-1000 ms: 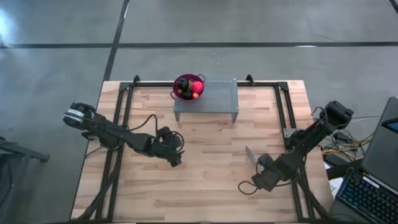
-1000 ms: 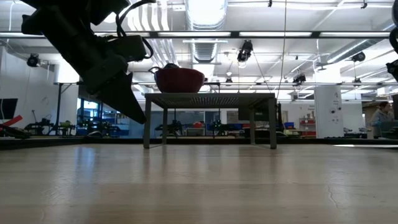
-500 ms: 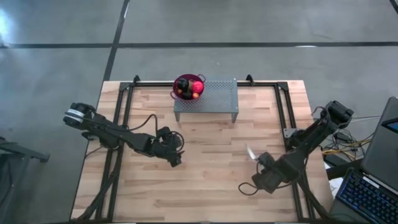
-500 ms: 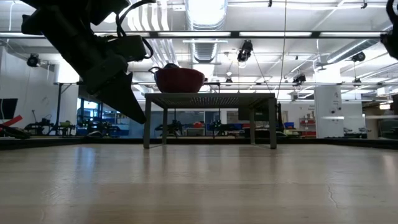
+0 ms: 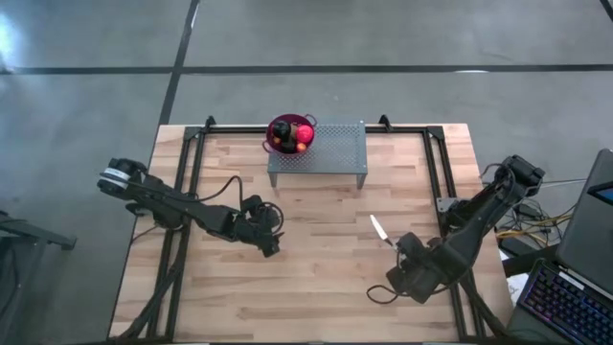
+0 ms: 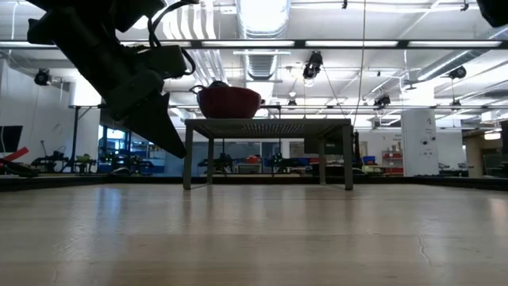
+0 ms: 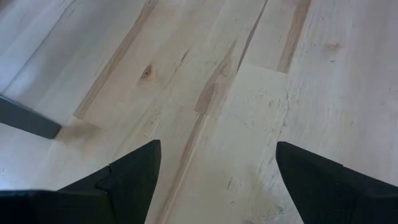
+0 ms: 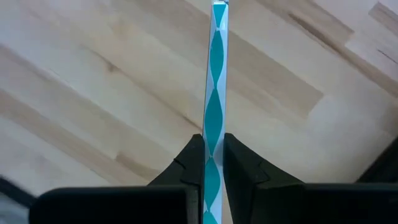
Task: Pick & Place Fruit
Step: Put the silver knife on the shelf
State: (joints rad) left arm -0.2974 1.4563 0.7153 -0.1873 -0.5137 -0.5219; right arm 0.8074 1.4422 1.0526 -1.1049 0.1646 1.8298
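**Fruit sits in the bowl; one pincer carries a knife**

The fruit [image 5: 291, 135] is heaped in the purple colander bowl [image 5: 279, 125], which stands on the grey mesh rack [image 5: 335, 148] at the bench's [image 5: 326, 278] far edge. I count one red ball, at least one dark ball and an orange piece — the rest is too small to tell.

The right pincer [image 8: 213, 144], well short of the rack, is pinching one knife by its teal-patterned handle [image 8: 216, 74]. The left pincer [image 7: 214, 163] hangs spread and empty over bare wood.

Judging by this, placing looks largely done; next, the knife probably needs setting somewhere — carefully.

Bright, even overhead light; ceiling lamps [image 6: 262, 16] glare, shadows soft.
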